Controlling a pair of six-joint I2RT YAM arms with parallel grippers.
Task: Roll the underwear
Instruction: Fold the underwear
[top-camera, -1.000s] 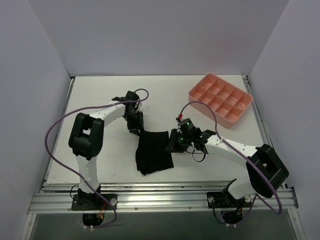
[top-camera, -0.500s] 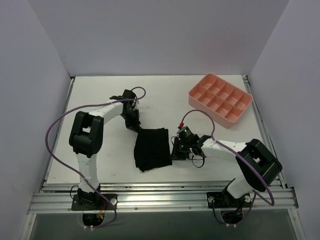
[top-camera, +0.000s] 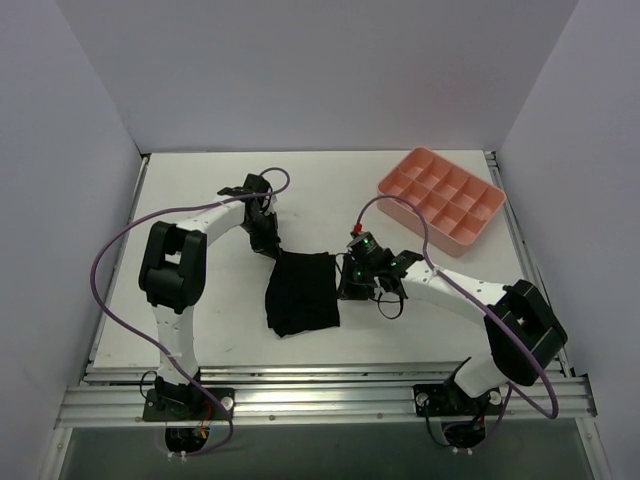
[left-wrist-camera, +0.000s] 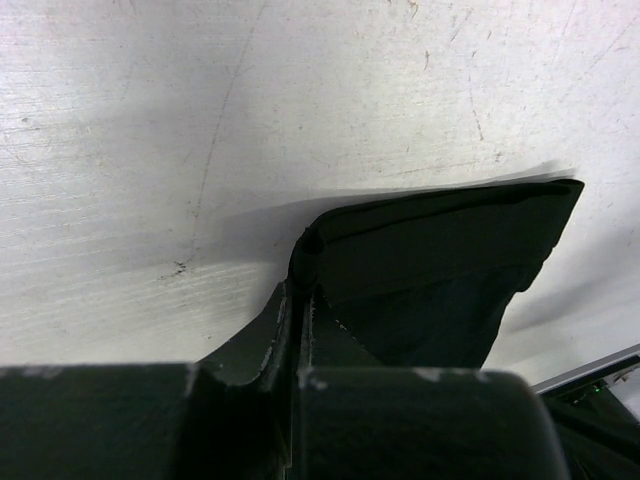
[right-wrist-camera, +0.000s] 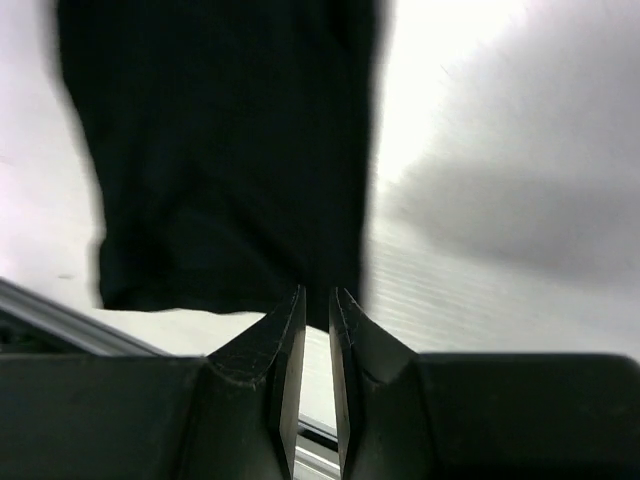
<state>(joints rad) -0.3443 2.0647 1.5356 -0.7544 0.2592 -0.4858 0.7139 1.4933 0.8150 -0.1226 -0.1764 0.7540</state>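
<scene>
The black underwear (top-camera: 303, 293) lies flat on the white table, folded into a rough rectangle. My left gripper (top-camera: 271, 247) is shut on its far left corner. In the left wrist view the fingers (left-wrist-camera: 300, 300) pinch that corner and the underwear (left-wrist-camera: 440, 260) spreads away to the right. My right gripper (top-camera: 347, 283) is at the underwear's right edge. In the right wrist view its jaws (right-wrist-camera: 316, 295) stand almost closed with a thin gap, and table shows through it. The underwear (right-wrist-camera: 220, 150) lies just beyond the tips. I see no cloth between them.
A pink compartment tray (top-camera: 441, 199) stands at the far right of the table. The table's metal front rail (top-camera: 320, 395) runs just in front of the underwear's near edge. Purple cables loop from both arms.
The underwear has shifted a little left and away from the front edge with my left gripper. My right gripper dipped toward the front, then came back up to the right edge.
</scene>
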